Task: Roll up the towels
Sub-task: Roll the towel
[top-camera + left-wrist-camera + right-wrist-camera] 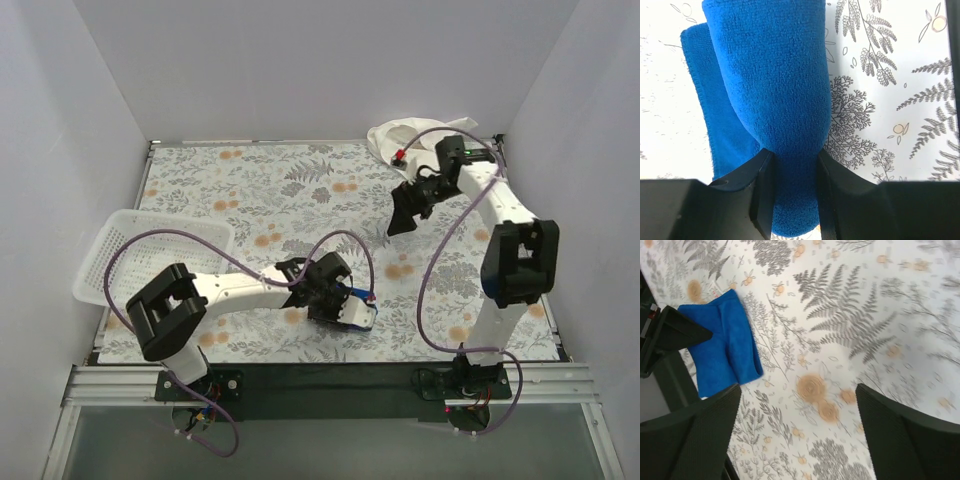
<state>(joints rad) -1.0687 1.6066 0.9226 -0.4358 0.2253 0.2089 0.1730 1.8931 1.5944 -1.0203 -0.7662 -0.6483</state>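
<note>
1. Grip: the left gripper [795, 192] pinches the blue towel [775, 100], its two black jaws pressed into the cloth on either side.
2. The blue towel is a thick, rounded fold with a flatter layer showing along one side. It is near the middle of the near edge of the table [250, 190], over the fern-and-flower cover. Whether it rests on the surface or hangs just above it cannot be told.
3. The right gripper [797, 405] has its jaws spread wide with nothing between them. It hovers over the right half of the table, apart from the blue towel, which shows at the left side of the right wrist view.
4. The white towel [400, 135] lies crumpled in the far right corner of the table, behind the right arm and well apart from the blue towel.
5. A white perforated basket [110, 225] sits at the left edge of the table, beside the left arm's elbow.
</note>
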